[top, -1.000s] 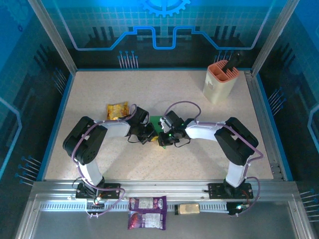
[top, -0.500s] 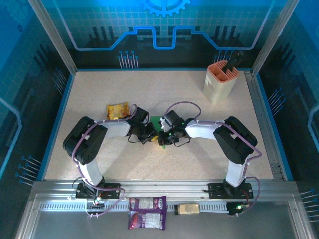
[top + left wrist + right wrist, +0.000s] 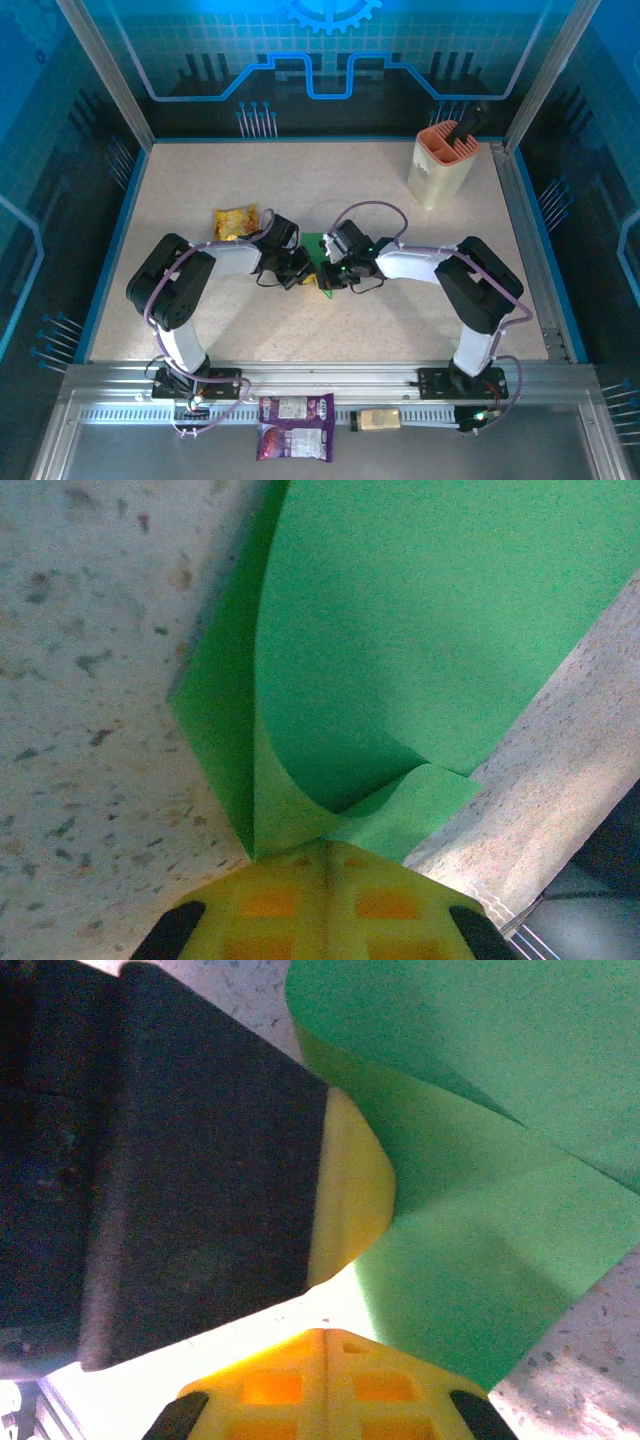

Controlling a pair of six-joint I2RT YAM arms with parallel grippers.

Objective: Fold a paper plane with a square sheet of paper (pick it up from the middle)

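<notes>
The desk [image 3: 420,320] is carrying everything. Your left arm [image 3: 175,285] and right arm [image 3: 480,285] are reaching in from the near edge and meeting at its middle. A beige holder [image 3: 440,165] is standing toward the far right corner, well apart from the work. A yellow packet [image 3: 236,221] is lying just beyond the left arm's wrist, near the paper but not touching it.

The sheet [image 3: 327,289] is sitting at mid-desk between your two tools, already partly creased. In the left wrist view, one flap of the sheet [image 3: 420,630] is curling up off a flatter layer.

The left tool [image 3: 297,268] is clenched. Seen from its own wrist, the left tool [image 3: 325,852] is nipping the sheet where the curl runs into its tips. The right tool [image 3: 336,272] is clenched too. In its wrist view the right tool [image 3: 325,1338] is sitting right against the green, but you cannot tell whether any paper is caught in it.

You are handling something very light, thin and limp. It is likely going to slide on the smooth desk, buckle under a sideways push and tear if both tools pull apart. I judge you are best off pinching a raised fold or an edge near the middle, while the other tool is pressing a flat layer down.
</notes>
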